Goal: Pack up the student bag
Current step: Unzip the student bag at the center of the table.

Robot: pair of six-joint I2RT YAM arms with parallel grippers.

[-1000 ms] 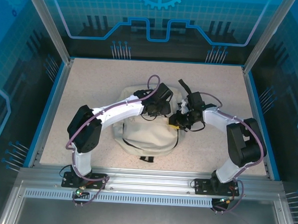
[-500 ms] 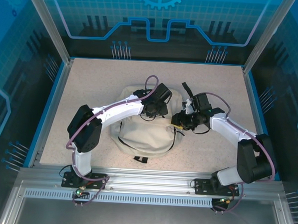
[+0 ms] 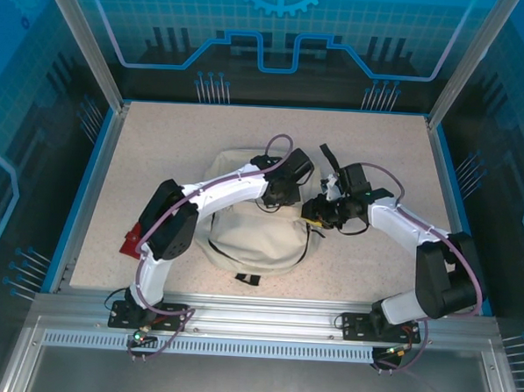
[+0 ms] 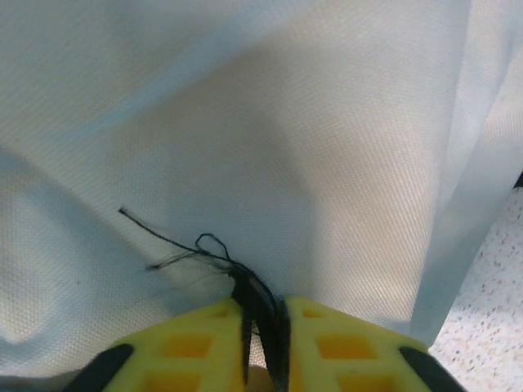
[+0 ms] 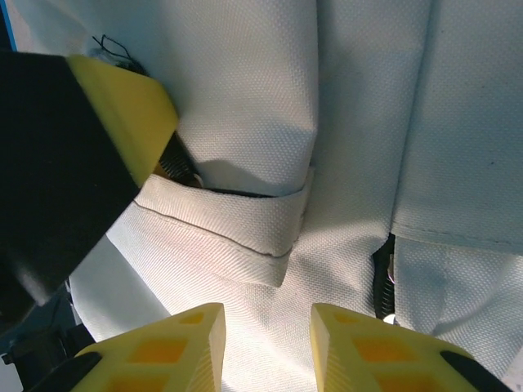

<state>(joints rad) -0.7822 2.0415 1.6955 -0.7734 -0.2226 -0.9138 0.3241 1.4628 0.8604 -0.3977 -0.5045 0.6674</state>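
Partly in left end effector (image 4: 265, 309), student bag (image 4: 245, 122)

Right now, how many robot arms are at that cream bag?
2. The left arm reaches over the student bag's top, left gripper pinching a black cord; the right arm comes in at its right side, right gripper open over the fabric.

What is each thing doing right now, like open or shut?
student bag: lying rumpled on the table; zipped or not, cannot tell.
left gripper: shut on a black tab of the bag.
right gripper: open over the bag, holding nothing.
red thing: flat on the table, partly hidden.
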